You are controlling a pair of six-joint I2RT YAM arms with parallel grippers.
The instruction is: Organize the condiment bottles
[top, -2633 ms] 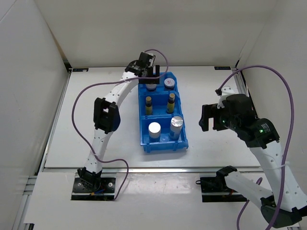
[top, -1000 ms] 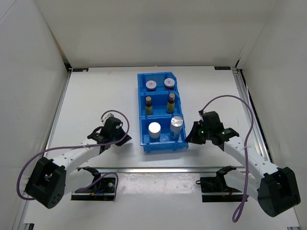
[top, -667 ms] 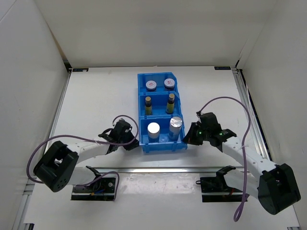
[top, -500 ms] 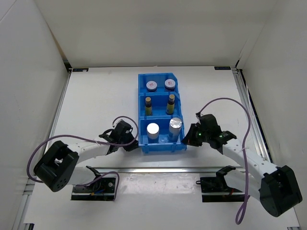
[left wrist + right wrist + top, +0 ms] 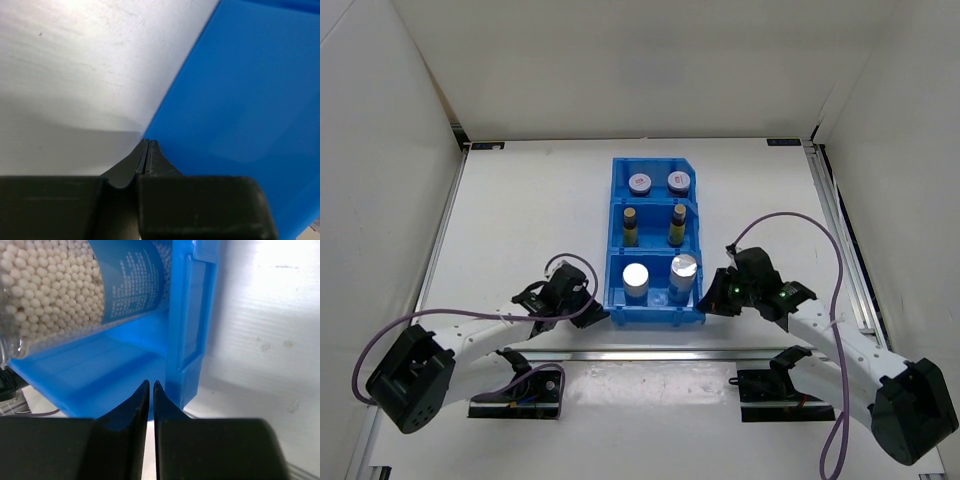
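I read both tools pressed together, gripping nothing. The left gripper [image 5: 146, 142] touches the blue bin [image 5: 655, 316] at 8 o'clock, the right gripper [image 5: 151, 384] at 4 o'clock. The condiment bottles [image 5: 636, 276] stand inside the bin.

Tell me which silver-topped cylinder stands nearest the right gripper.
The right silver-topped cylinder, in the near compartment of the blue bin, beside the right gripper; the other silver-topped cylinder stands farther left.
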